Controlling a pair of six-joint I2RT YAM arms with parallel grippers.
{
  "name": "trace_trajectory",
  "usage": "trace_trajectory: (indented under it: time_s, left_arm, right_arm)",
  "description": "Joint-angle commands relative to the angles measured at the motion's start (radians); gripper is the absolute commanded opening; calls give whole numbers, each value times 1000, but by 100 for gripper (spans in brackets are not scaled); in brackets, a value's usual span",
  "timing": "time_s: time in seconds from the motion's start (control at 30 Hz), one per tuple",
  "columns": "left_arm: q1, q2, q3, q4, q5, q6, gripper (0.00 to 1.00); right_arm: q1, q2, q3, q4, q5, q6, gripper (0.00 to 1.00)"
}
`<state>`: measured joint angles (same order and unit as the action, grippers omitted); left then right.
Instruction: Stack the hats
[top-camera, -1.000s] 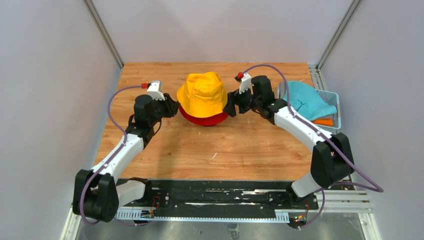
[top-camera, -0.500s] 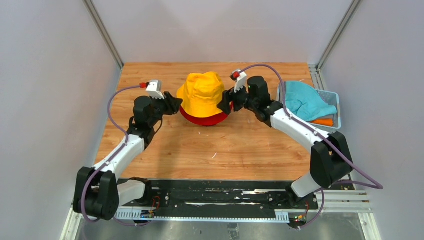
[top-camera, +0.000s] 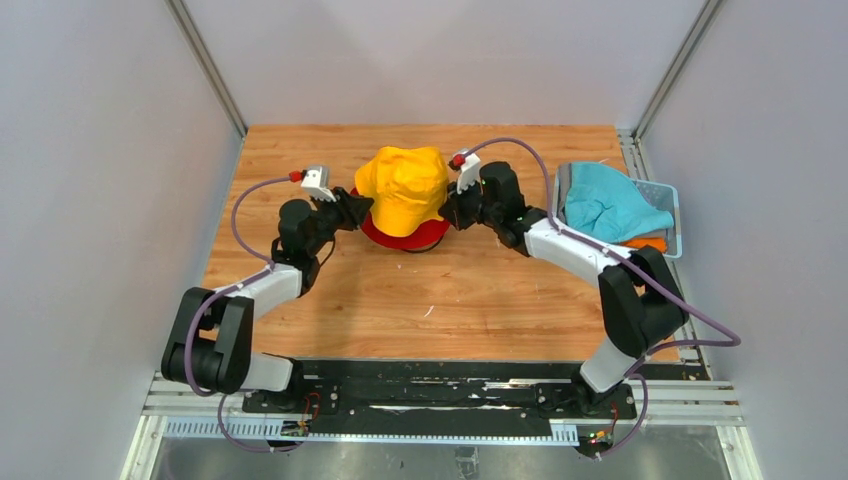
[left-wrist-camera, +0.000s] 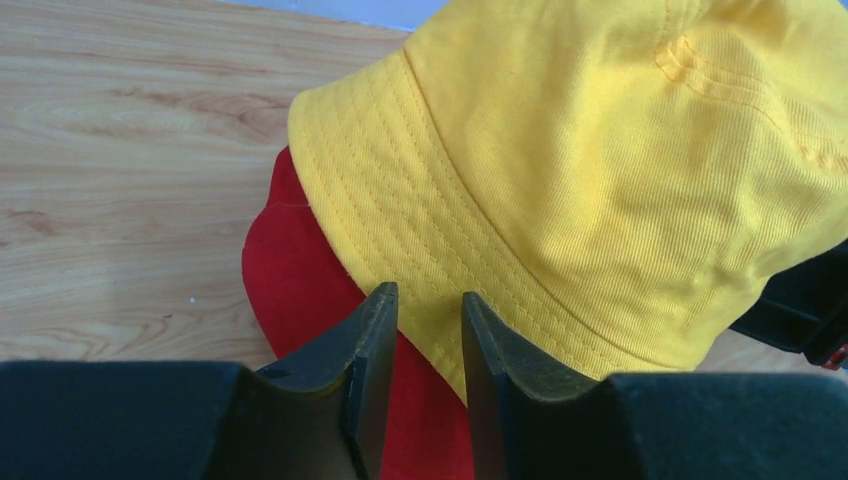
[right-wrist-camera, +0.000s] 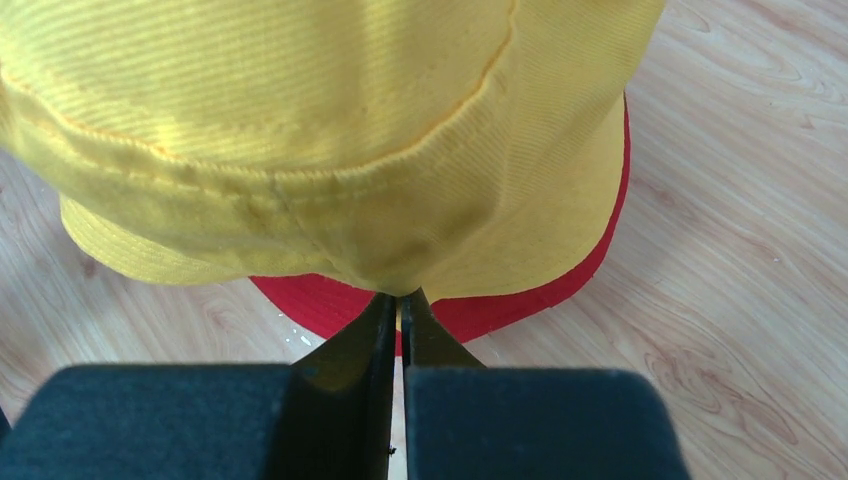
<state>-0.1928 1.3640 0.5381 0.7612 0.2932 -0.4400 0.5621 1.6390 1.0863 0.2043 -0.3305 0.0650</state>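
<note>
One edge of yellow hat (right-wrist-camera: 330, 130) sits pinched in right pincer (right-wrist-camera: 400, 296).

No words, numbers or signs can be read anywhere; the yellow hat (top-camera: 403, 188) and red hat (top-camera: 402, 237) are plain.

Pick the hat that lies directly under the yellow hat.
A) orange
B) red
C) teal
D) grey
B: the brim of the red hat shows from beneath the yellow hat in the top view and in both wrist views.
</note>
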Motion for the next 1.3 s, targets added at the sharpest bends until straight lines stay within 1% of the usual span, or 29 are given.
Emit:
trace_trajectory:
  time_s: [0.0,0.1,0.17,0.23,0.27,0.3,0.4,0.47,0.57,0.63,0.7,0.77,0.83,0.9,1.0,1.07,1.27]
  left_arm:
    - [0,14,1,32,-28,7,33]
    - [0,4,-2,-25,-72,17,32]
    - [0,-15,-5,-60,-93,23,32]
    - [0,-54,-3,-103,-115,29,33]
    - [0,-92,4,-142,-129,38,34]
    - [0,-120,14,-170,-141,43,34]
    - [0,-205,76,-323,-186,68,36]
    - [0,-250,112,-399,-206,82,37]
    - [0,-301,152,-482,-210,83,38]
    - [0,-327,169,-512,-192,78,38]
    - [0,-354,170,-513,-175,64,39]
    - [0,-368,169,-511,-161,48,39]
    - [0,-371,173,-511,-142,43,39]
    - [0,-375,170,-512,-133,43,39]
    - [0,-383,161,-511,-126,40,39]
    - [-1,-386,157,-511,-122,40,39]
    - [-2,-370,158,-510,-128,40,39]
  right_arm:
    - [25,-15,-32,-2,49,-8,1]
    - [25,-44,-51,-39,84,-8,1]
    - [25,-90,-74,-45,128,-12,6]
    - [23,-151,-83,-68,189,-19,16]
    - [19,-199,-87,-85,218,-22,28]
    - [16,-232,-88,-97,257,-25,36]
    - [-6,-319,-80,-147,431,-11,55]
    - [-37,-355,-53,-215,546,12,60]
    - [-90,-385,-25,-293,646,8,66]
    - [-109,-365,6,-364,777,-5,67]
    - [-131,-311,55,-455,910,-11,67]
    - [-160,-246,97,-534,976,-1,67]
    - [-192,-200,108,-562,977,16,65]
    - [-234,-172,95,-565,959,38,62]
    - [-285,-131,89,-564,937,55,60]
    - [-315,-105,93,-564,928,53,57]
    - [-388,-31,106,-556,869,46,55]
